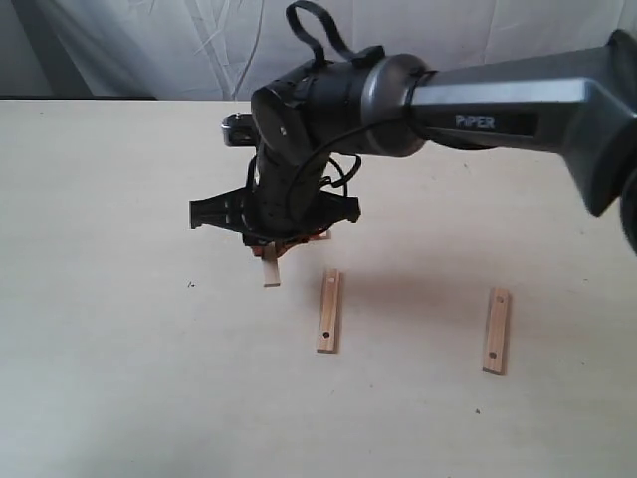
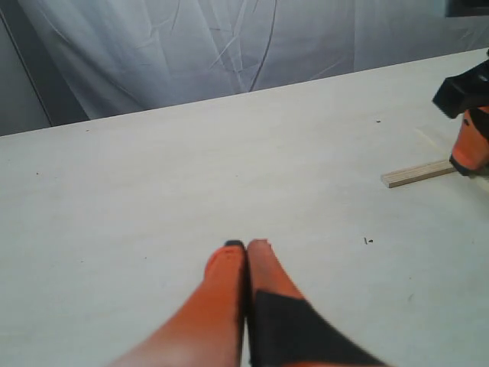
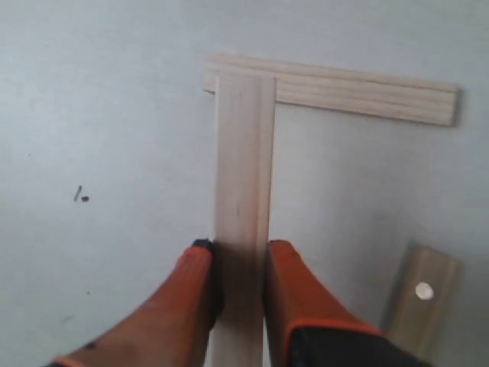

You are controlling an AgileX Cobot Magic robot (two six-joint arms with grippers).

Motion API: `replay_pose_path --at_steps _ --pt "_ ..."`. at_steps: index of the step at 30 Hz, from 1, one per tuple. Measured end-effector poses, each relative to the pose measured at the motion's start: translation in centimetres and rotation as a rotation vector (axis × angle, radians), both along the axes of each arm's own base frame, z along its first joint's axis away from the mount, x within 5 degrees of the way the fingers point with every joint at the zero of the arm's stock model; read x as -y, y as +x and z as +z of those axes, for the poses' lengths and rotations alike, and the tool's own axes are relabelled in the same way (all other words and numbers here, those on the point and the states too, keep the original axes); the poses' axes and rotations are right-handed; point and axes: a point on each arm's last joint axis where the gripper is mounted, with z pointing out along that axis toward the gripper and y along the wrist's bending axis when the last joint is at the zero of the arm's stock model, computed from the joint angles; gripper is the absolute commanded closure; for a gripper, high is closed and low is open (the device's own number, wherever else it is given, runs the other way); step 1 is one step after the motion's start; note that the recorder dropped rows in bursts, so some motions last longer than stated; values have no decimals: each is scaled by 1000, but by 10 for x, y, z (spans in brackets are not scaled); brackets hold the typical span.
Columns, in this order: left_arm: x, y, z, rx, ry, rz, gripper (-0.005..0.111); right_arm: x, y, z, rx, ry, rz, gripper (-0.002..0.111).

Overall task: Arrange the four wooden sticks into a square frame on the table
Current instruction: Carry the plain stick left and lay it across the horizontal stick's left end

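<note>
My right gripper (image 3: 241, 248) is shut on a plain wooden stick (image 3: 243, 153). That stick's far end is in the air over one end of a second plain stick (image 3: 344, 90) on the table (image 3: 99, 115). A holed stick (image 3: 424, 294) lies close by. From the exterior, the right gripper (image 1: 277, 247) hangs left of centre with a pale stick end (image 1: 271, 271) poking out under it. Two holed sticks (image 1: 328, 311) (image 1: 496, 331) lie apart on the table (image 1: 119, 378). My left gripper (image 2: 246, 246) is shut and empty over bare table, out of the exterior view.
The dark right arm (image 1: 498, 100) stretches across the table from the right. A wrinkled white curtain (image 1: 149, 45) backs the far table edge. The left wrist view catches a stick (image 2: 419, 173) beside an orange finger (image 2: 470, 145) of the right gripper.
</note>
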Motion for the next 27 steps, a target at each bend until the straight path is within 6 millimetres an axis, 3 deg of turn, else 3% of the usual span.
replay_pose_path --at_steps 4,11,14,16,20,27 --pt "0 0 0 0 0 0 107 -16 6 -13 -8 19 1 109" --pt "0 0 0 0 0 0 107 -19 10 -33 -13 20 -31 109" --pt "0 0 0 0 0 0 107 -19 11 -35 -6 7 -35 99" --pt "0 0 0 0 0 0 107 -18 12 -35 2 3 -39 84" --pt "0 0 0 0 0 0 107 -18 13 -35 14 -1 -43 67" --pt "0 0 0 0 0 0 107 -17 14 -35 12 4 -80 65"
